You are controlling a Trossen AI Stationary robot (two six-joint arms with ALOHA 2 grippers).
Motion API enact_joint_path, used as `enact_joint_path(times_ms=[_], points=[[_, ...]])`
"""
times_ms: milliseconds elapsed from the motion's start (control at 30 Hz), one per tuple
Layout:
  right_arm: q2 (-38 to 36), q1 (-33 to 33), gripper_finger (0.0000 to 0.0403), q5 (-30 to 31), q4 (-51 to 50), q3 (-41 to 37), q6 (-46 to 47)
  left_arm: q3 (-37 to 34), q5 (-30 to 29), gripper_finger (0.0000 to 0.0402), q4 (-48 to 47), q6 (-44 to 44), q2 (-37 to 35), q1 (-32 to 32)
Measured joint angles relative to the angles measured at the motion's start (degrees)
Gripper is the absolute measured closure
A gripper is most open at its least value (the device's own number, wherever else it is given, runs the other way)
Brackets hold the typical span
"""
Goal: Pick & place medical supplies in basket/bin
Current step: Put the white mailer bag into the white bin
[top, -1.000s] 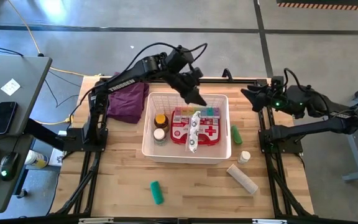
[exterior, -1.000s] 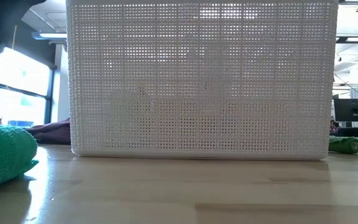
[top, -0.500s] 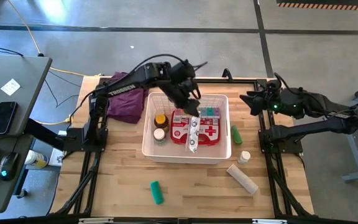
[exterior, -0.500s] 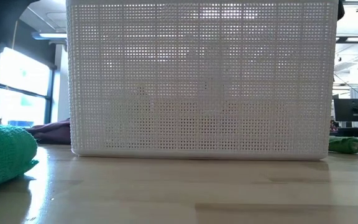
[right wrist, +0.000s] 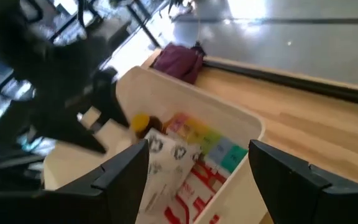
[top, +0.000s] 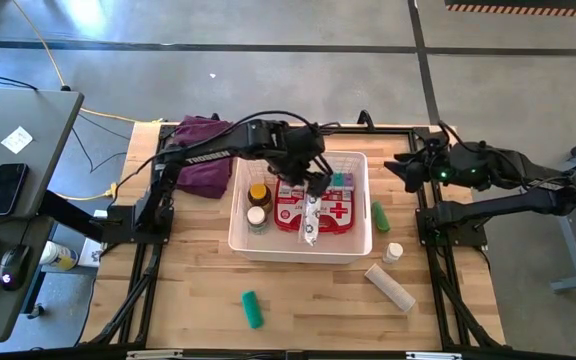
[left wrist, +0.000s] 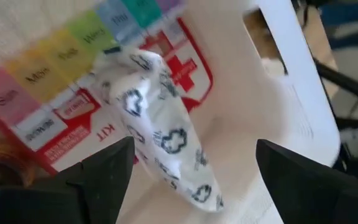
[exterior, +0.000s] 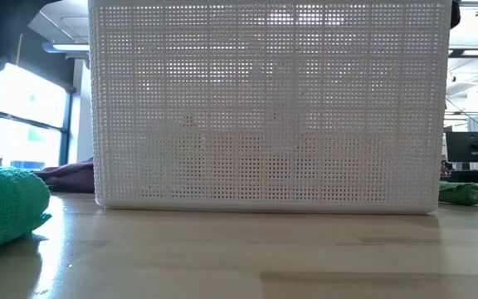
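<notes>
The white basket stands mid-table and fills the low view. In it lie an amber bottle, a white-capped bottle, the rainbow pill organizer and the red first-aid pouch. The white printed packet rests across the pouch. My left gripper hangs open just above the packet, one finger on either side of it. My right gripper is open in the air off the basket's far right corner.
On the table right of the basket lie a green tube, a small white-capped bottle and a beige roll. A green roll lies near the front edge. A purple cloth sits far left of the basket.
My left gripper has come from the basket's far rim toward the near edge and down, and now stands over the packet inside the basket. The packet and the other things in the basket have stayed where they were.
</notes>
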Motion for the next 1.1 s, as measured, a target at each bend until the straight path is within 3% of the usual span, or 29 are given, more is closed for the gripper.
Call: enact_joint_path(times_ms=[133,333,433,733,1100], points=[[-0.08,0.00,0.0137,-5.18,-1.70,0.00,-1.62,0.00,-1.39,0.0030,2.22,-3.81,-0.02,0.14],[-1.28,0.00,0.0137,-12.65,-4.42,0.00,-3.25,-0.02,8.68,0.0030,8.98,-6.11,-0.02,1.01],[-2.44,0.00,0.0137,-13.59,-5.53,0.00,-3.32,-0.01,9.10,0.0030,12.58,-5.60,-0.02,0.86],[-6.78,0.00,0.0137,-12.02,-6.17,0.00,-2.40,0.00,9.36,0.0030,21.12,-5.44,-0.03,0.91],[-8.24,0.00,0.0137,-2.34,-6.22,0.00,-6.02,0.00,-1.09,0.0030,8.85,-14.27,-0.04,-1.71]])
